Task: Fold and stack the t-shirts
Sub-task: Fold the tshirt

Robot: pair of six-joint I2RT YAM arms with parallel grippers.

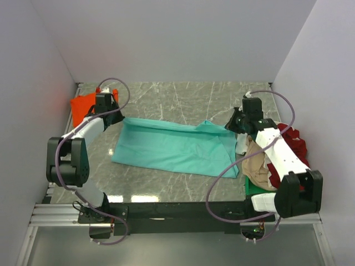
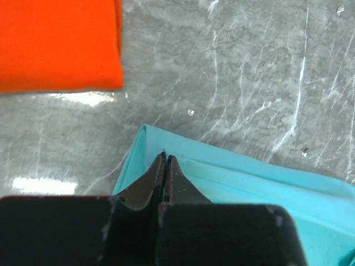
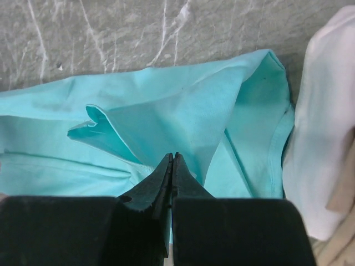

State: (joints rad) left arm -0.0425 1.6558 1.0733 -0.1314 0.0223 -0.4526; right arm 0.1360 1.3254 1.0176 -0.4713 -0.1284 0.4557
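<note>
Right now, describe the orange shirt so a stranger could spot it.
On the marble table, look to the far left corner. The orange shirt lies there, flat with straight edges. It alone is orange, apart from the spread teal shirt and the heap at right.

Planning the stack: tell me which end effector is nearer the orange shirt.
Left. The left end effector sits just beside the orange shirt; the right end effector is across the table.

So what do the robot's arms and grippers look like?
The left arm and right arm have white links between chunky black joints, each trailed by a looping grey-purple cable. The left gripper and right gripper have black, blocky bodies with dark fingers tapering to points.
</note>
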